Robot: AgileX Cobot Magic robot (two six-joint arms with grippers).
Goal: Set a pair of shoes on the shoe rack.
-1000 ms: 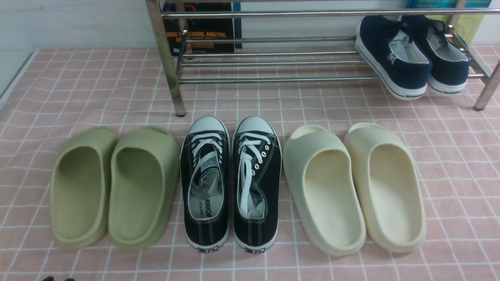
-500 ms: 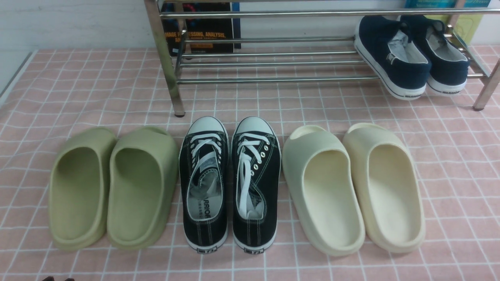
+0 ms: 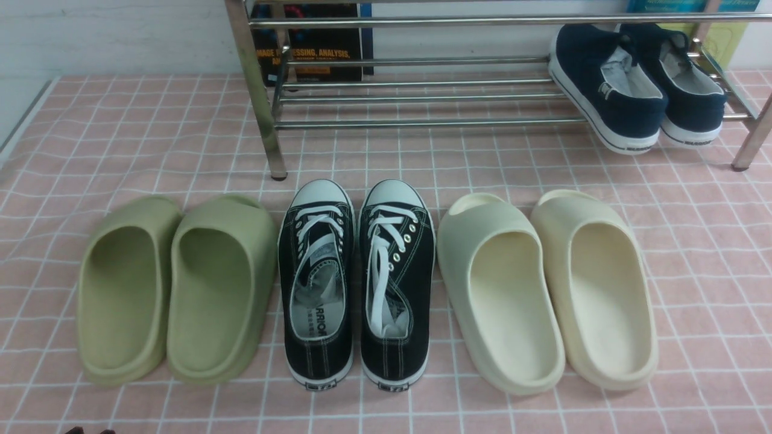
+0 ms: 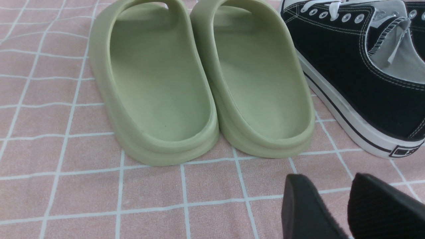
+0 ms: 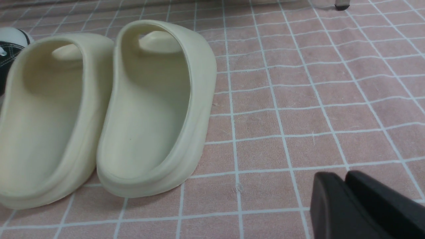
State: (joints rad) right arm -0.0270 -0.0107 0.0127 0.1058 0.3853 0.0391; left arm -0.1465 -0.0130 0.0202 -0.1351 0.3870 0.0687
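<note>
Grippers first: right gripper [image 5: 342, 174] empty, tips practically together, no gap to see; left gripper [image 4: 328, 177] empty too, tips a little apart. Both low over the pink tiled floor [image 5: 265, 149], by the look of it. Probably job done, so main risk now = needless extra moves. Swing an arm too low on the way out and could clip the cream slides [image 5: 149, 99] or green slides [image 4: 162, 83]. Reach back in to "fix" things and might bump the navy shoes [image 3: 609, 90], heels poking out past the front bar, maybe enough to tip off. Also possible: going for the black lace-ups [image 3: 395, 301] by mistake. As for position: well apart from both grippers, out beyond the cream slides, side by side on the lower tier of the shoe rack [image 3: 422, 123], toward the right end, toes to the wall.
</note>
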